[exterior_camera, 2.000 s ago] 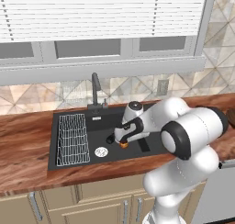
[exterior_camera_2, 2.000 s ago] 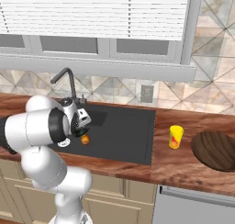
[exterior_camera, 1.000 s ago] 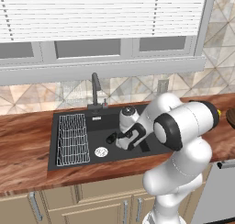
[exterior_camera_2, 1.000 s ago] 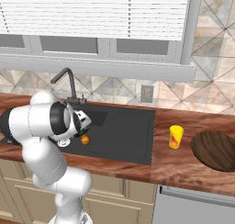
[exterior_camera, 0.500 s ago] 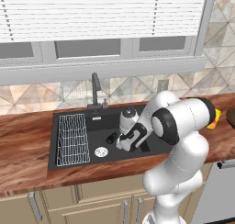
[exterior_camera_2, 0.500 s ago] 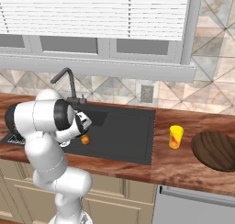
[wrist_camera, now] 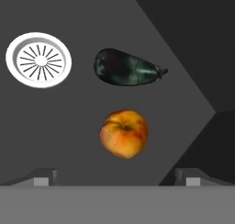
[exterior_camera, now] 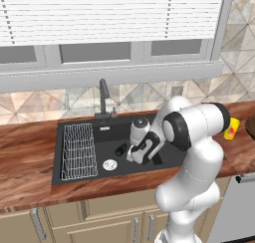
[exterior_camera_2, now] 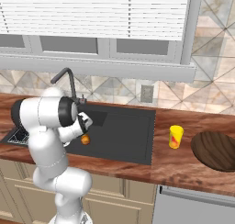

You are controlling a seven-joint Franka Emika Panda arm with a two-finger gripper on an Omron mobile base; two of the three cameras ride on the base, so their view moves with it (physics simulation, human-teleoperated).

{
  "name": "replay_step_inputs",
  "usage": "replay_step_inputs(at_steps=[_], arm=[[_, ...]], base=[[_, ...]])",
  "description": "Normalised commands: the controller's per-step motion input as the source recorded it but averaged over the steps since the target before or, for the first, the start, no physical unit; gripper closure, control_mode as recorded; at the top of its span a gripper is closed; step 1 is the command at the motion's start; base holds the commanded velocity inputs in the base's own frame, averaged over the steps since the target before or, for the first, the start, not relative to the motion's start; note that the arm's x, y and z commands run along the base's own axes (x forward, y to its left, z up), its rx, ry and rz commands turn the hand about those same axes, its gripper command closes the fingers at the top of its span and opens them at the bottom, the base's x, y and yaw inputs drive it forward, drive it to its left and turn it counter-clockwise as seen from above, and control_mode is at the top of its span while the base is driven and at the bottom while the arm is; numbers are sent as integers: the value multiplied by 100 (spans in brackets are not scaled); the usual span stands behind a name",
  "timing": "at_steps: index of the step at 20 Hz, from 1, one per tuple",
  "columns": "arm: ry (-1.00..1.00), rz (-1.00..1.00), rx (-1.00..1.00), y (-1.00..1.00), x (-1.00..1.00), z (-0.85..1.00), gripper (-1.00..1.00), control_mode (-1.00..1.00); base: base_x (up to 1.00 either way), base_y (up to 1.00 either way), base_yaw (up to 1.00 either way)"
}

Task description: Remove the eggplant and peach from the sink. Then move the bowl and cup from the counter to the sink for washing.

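Note:
The peach (wrist_camera: pixel 123 133), round and orange-red, lies on the floor of the black sink (wrist_camera: pixel 55 126) straight ahead of my open gripper (wrist_camera: pixel 117 177). Its fingertips (wrist_camera: pixel 43 176) stand wide apart on either side of the fruit and touch nothing. Just beyond the peach lies the dark eggplant (wrist_camera: pixel 128 68), next to the silver drain (wrist_camera: pixel 38 59). From the left base view, my gripper (exterior_camera: pixel 133 158) hangs low in the sink (exterior_camera: pixel 79 128) beside the eggplant (exterior_camera: pixel 121 149). The peach (exterior_camera_2: pixel 85 139) shows under my hand. The yellow cup (exterior_camera_2: pixel 175 137) and the brown bowl (exterior_camera_2: pixel 215 149) stand on the counter to the right.
A wire rack (exterior_camera: pixel 78 150) lies over the sink's left part and a dark faucet (exterior_camera: pixel 103 95) rises behind the basin. The basin walls close in around my hand. Wooden counter runs along both sides, with a window and tiled wall behind.
My hand has sunk lower into the basin and drawn in over the peach. The jaws stayed open. The eggplant, peach, cup and bowl have not moved.

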Motion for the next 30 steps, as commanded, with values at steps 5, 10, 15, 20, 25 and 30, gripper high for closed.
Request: replay_step_inputs(at_steps=[5,10,15,20,25,30], arm=[[0,1,0,0,12,-8,-100,-100],[2,0,0,0,11,-9,-100,-100],[2,0,0,0,9,-10,-100,-100],[1,0,0,0,6,-11,-100,-100],[0,0,0,0,4,-11,-100,-100],[0,0,0,0,0,-11,-100,-100]], base=[[0,0,0],[0,0,0],[0,0,0],[0,0,0],[0,0,0],[0,0,0]])
